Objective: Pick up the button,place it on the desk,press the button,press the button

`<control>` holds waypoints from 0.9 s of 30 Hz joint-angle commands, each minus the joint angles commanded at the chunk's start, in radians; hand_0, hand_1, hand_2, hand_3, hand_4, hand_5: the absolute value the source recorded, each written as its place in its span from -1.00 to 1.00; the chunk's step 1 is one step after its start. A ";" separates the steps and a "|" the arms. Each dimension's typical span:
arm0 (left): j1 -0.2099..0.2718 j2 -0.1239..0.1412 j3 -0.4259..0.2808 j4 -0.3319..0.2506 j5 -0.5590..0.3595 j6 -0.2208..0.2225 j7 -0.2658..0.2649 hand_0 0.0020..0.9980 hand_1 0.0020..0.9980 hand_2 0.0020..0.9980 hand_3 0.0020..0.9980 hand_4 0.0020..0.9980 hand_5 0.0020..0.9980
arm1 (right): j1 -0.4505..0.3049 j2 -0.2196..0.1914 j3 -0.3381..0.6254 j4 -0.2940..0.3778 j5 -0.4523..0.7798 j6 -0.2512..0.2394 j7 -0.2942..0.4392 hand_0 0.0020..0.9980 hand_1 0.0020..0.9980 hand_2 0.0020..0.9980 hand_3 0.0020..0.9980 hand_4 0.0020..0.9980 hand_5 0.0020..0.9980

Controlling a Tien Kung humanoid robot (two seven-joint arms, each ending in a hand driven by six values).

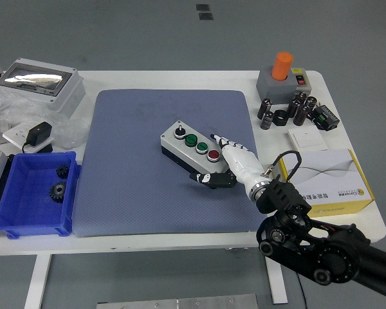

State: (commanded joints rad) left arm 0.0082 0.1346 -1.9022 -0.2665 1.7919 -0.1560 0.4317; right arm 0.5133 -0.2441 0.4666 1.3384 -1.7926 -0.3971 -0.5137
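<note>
On the blue mat [135,193], a grey button box [192,149] carries seemingly two green buttons, one red.

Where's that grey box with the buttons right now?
In the head view, the button box lies on the blue mat, right of centre, under the right hand.

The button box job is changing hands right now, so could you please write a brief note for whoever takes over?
Right hand: on the blue mat, white fingers extended at the button box, tips by its red button; holding nothing.
Left hand: out of view.
Button box: flat on the mat, mid-table.
Done: box appears placed.
Left: whether any press has happened cannot be told; assume both presses remain.
</note>
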 joint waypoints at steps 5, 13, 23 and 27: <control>-0.001 -0.001 -0.004 0.000 0.005 -0.003 -0.004 0.59 0.55 0.52 0.79 0.85 0.68 | 0.015 -0.001 -0.028 -0.006 -0.029 -0.002 -0.021 0.76 0.77 0.88 1.00 0.95 0.12; -0.004 -0.001 -0.012 0.003 0.016 -0.006 -0.017 0.59 0.56 0.52 0.80 0.87 0.66 | 0.040 0.005 -0.048 -0.043 -0.064 0.013 -0.030 -0.39 -0.13 0.09 1.00 0.69 -0.35; -0.005 -0.001 -0.019 0.007 0.027 -0.003 -0.035 0.59 0.55 0.52 0.80 0.87 0.66 | 0.042 0.017 -0.016 -0.078 -0.092 0.028 -0.021 -0.54 -0.29 -0.09 1.00 0.59 -0.42; -0.002 -0.001 -0.015 0.005 0.021 -0.003 -0.027 0.59 0.55 0.52 0.79 0.87 0.66 | 0.039 0.020 -0.005 -0.084 -0.094 0.031 -0.015 -0.70 -0.41 -0.24 0.73 0.30 -0.61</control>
State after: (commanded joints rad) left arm 0.0060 0.1339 -1.9171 -0.2619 1.8127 -0.1591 0.4046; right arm 0.5523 -0.2238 0.4614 1.2549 -1.8863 -0.3665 -0.5291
